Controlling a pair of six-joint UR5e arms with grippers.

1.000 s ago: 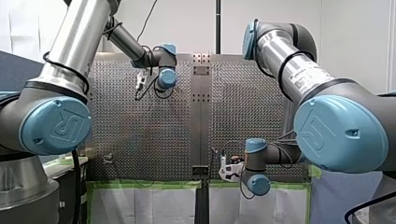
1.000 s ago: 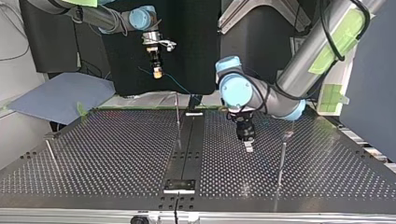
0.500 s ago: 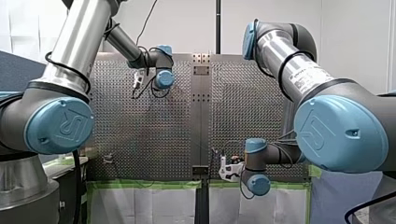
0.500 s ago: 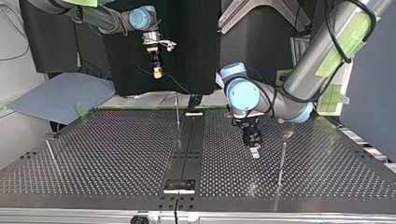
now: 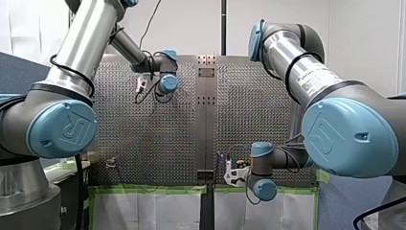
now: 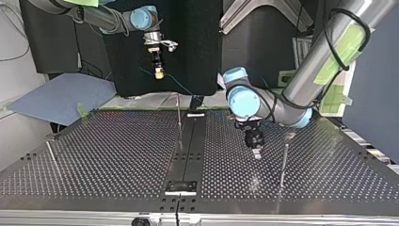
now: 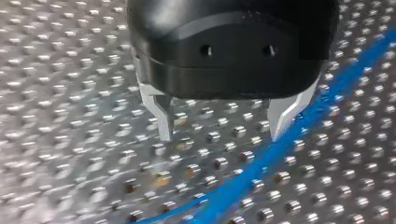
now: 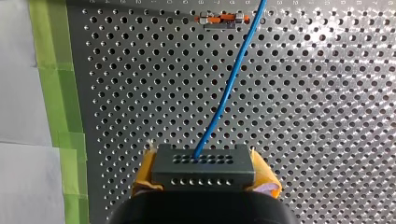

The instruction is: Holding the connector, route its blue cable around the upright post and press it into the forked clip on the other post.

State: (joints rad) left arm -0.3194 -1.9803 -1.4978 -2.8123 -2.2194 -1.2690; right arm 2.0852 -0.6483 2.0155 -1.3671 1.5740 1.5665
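My right gripper [image 8: 204, 179] is shut with its yellow pads [image 8: 264, 173] on a dark grey connector [image 8: 203, 163]. A blue cable [image 8: 229, 81] runs from the connector across the perforated plate, past an orange-and-metal fitting [image 8: 219, 19]. In the top view my right gripper [image 6: 159, 71] hangs high above the table's far edge. My left gripper [image 7: 222, 133] is open close over the plate, its metal fingers [image 7: 164, 119] empty, and the blue cable [image 7: 261, 161] lies under them. In the top view my left gripper [image 6: 256, 149] is left of a thin upright post [image 6: 283, 162].
Another thin post [image 6: 179, 113] stands by the dark centre strip [image 6: 188, 150] and a third post [image 6: 51, 153] leans at the top view's left. Green tape [image 8: 56, 93] edges the table beside my right gripper. A blue sheet [image 6: 61, 96] lies beyond the table.
My left gripper has slid a little to the top view's right, staying low over the plate. My right gripper has held still with the connector.
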